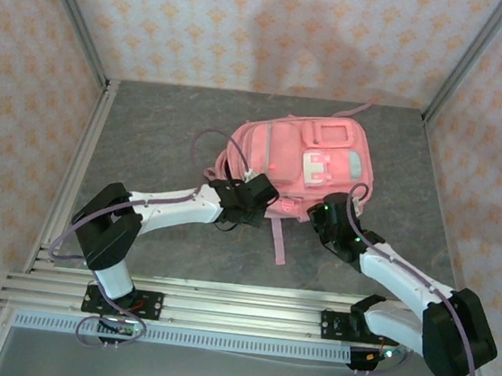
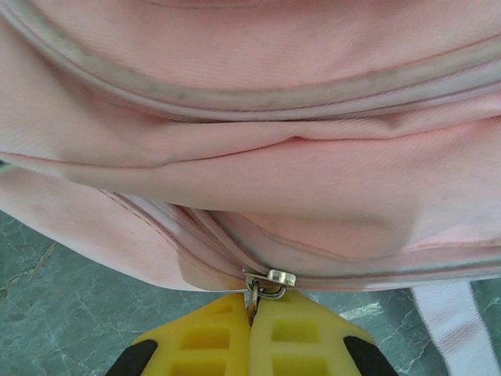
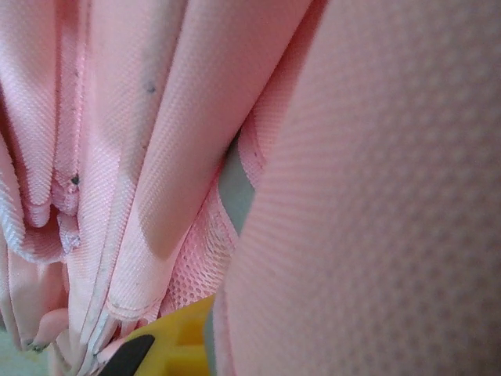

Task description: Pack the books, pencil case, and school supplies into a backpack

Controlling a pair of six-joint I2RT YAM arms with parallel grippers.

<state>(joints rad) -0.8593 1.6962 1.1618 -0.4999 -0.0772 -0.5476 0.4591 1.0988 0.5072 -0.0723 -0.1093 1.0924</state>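
The pink backpack (image 1: 301, 162) lies flat on the grey table, its front pockets facing up. My left gripper (image 1: 262, 196) is at its near left edge. In the left wrist view, the left gripper (image 2: 252, 304) is shut on the metal zipper pull (image 2: 271, 280) of a closed zipper. My right gripper (image 1: 325, 213) presses against the backpack's near right edge. In the right wrist view, the right gripper (image 3: 213, 333) is shut on a fold of pink backpack fabric (image 3: 368, 235). One yellow finger (image 3: 174, 341) shows and the other is covered. The books, pencil case and school supplies are out of view.
A loose pink strap (image 1: 279, 239) trails from the backpack toward the near edge. Aluminium rails (image 1: 237, 306) run along the front, and posts (image 1: 77, 164) with patterned walls close in the left, right and back sides.
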